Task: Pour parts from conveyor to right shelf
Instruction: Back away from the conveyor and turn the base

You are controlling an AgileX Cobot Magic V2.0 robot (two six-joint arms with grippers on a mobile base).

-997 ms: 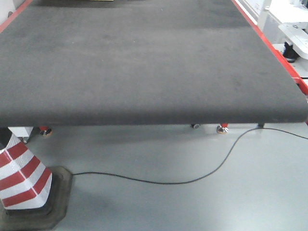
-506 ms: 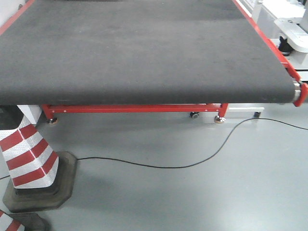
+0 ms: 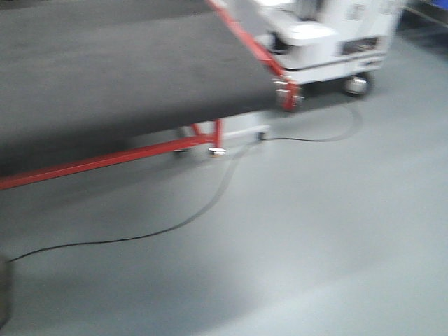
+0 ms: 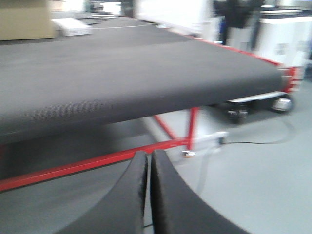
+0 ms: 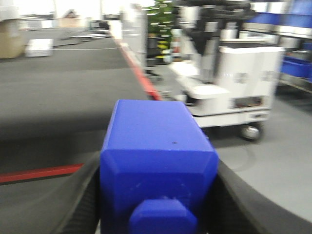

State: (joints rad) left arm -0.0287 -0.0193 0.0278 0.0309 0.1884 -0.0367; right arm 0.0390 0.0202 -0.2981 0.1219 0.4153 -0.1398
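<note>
The part, a bright-blue block (image 5: pixel 156 141) with a round stud facing the camera, fills the right wrist view, and my right gripper (image 5: pixel 158 162) is shut on its two sides. The conveyor (image 3: pixel 105 77), a dark-grey belt with red rails and legs, lies at the upper left of the front view and behind the block (image 5: pixel 58 92). My left gripper (image 4: pixel 148 161) is shut with nothing in it, low in front of the conveyor (image 4: pixel 122 73). The right shelf (image 5: pixel 298 34) shows only as a blurred steel rack with blue crates at the far right edge.
A white wheeled machine (image 3: pixel 329 35) stands just right of the conveyor's end. A black cable (image 3: pixel 210 203) runs across the grey floor from under the belt. A dark base (image 3: pixel 3 294) sits at the lower left edge.
The front view has swung to the right: the conveyor has slid to the left, the striped cone has left the frame, and the white machine has come in at the upper right.
</note>
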